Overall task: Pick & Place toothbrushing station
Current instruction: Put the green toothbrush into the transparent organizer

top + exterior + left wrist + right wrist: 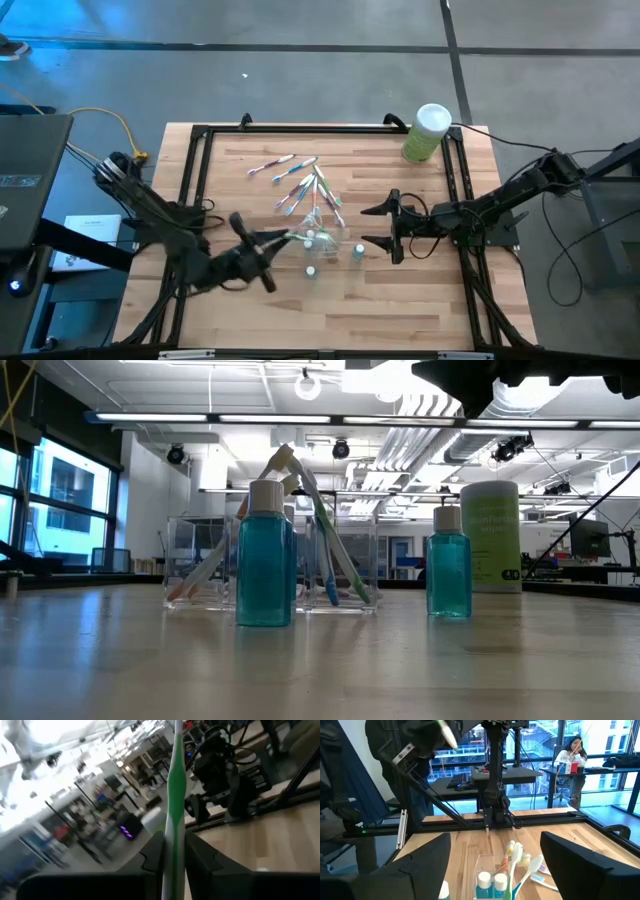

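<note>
The clear holder (318, 222) stands mid-table with several pastel toothbrushes (516, 856) leaning in it, heads up. More toothbrushes (285, 170) lie loose on the wood behind it. Small teal white-capped bottles (265, 555) (448, 565) stand upright near the holder. My left gripper (262, 248) is left of the holder, above the table, shut on a green-and-white toothbrush (175, 795). My right gripper (388, 226) is right of the holder, level and open, its fingers (427, 865) wide apart and holding nothing. My left gripper pinches the green-and-white toothbrush by its handle (173, 847) between its two fingers (201, 857). The fingers come level from the table's left. The brush sticks out past the fingertips and is lifted clear of the table, its free end (296, 236) toward the holder.
A tall green canister with a white lid (428, 132) stands at the far right corner. A black frame (300, 130) runs around the wooden top. One small bottle (312, 270) stands nearer the front edge, and bare wood lies in front of it.
</note>
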